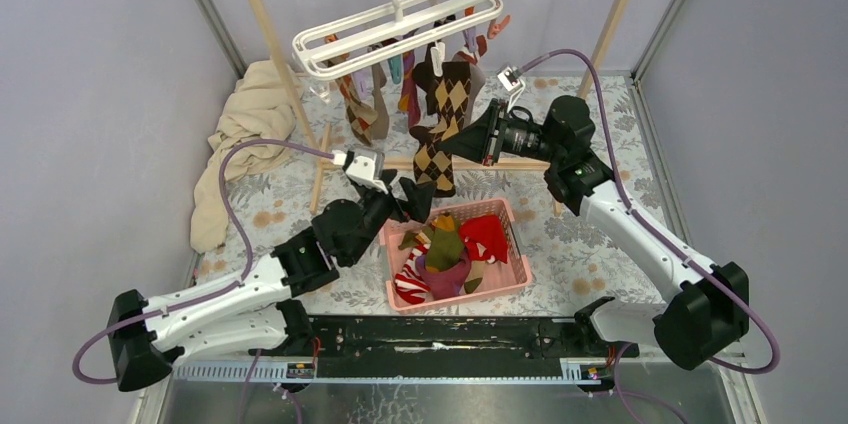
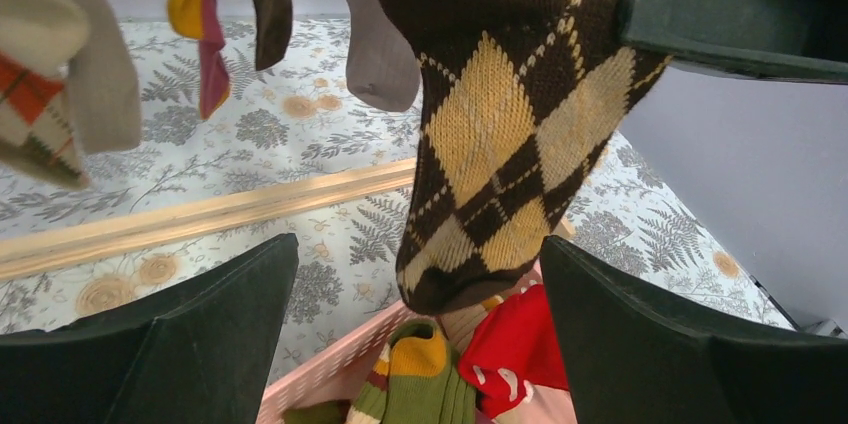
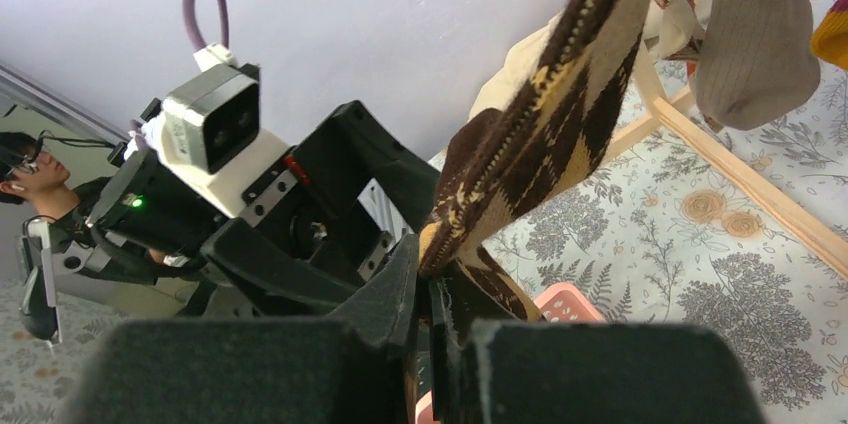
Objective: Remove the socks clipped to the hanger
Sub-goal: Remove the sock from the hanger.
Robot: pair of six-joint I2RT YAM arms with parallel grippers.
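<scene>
The white hanger point(image 1: 395, 22) hangs from the metal rod with several socks clipped under it. A brown and tan argyle sock point(image 1: 440, 119) hangs lowest. My right gripper point(image 1: 448, 147) is shut on this sock's edge, seen in the right wrist view point(image 3: 432, 279) where the jaws pinch the fabric point(image 3: 560, 114). My left gripper point(image 1: 415, 196) is open beside the sock's toe. In the left wrist view the toe point(image 2: 490, 164) hangs between the spread fingers point(image 2: 200, 334) without touching them. Other clipped socks point(image 2: 200, 24) hang behind.
A pink basket point(image 1: 515, 244) below the hanger holds red, striped and olive socks point(image 2: 430, 374). The wooden frame's base bar point(image 2: 200, 214) lies on the floral cloth. A beige cloth point(image 1: 250, 124) is heaped at the back left.
</scene>
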